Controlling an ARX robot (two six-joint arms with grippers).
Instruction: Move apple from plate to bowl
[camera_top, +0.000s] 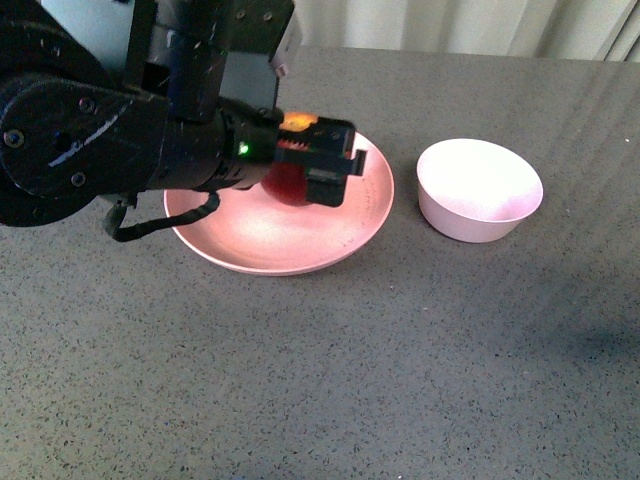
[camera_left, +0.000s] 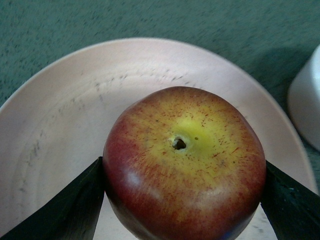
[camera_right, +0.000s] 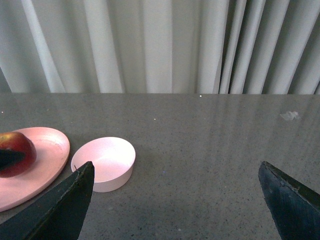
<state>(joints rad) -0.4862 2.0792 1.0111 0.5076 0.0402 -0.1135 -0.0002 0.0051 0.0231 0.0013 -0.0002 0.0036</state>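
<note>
At the far left of the front view, the black left arm (camera_top: 90, 130) is seen reaching over a grey speckled table (camera_top: 300, 400). A small green light (camera_top: 243, 150) is lit on the arm near the wrist.

The left gripper (camera_top: 300, 185) is positioned over the salmon-pink plate (camera_top: 260, 235). The apple (camera_top: 285, 185) is pinched between the gripper's two fingers. In the left wrist view, a dark finger (camera_left: 75, 210) is pressed against one side of the apple (camera_left: 185, 160), and a second finger is pressed against the opposite side. The apple is turned with its stem dip upward. A yellow patch is shown around the dip, and the rest of the skin is glossy dark red.

The apple is located above the middle of the plate (camera_left: 75, 100), toward its far side. Whether the apple is resting on the plate or raised just off it cannot be told. Faint dark speckles are scattered over the plate's inner surface.

To the right of the plate, close by but not touching it, the small pale pink bowl (camera_top: 480, 190) is set upright on the table. Nothing is held in it.

In the right wrist view, the right gripper (camera_right: 176, 190) is held with its two dark fingers spread wide apart, and nothing is gripped between them. It is kept well away from the bowl (camera_right: 105, 162) and plate (camera_right: 40, 165). A pale pleated curtain (camera_right: 160, 45) is hung behind the table's far edge.
</note>
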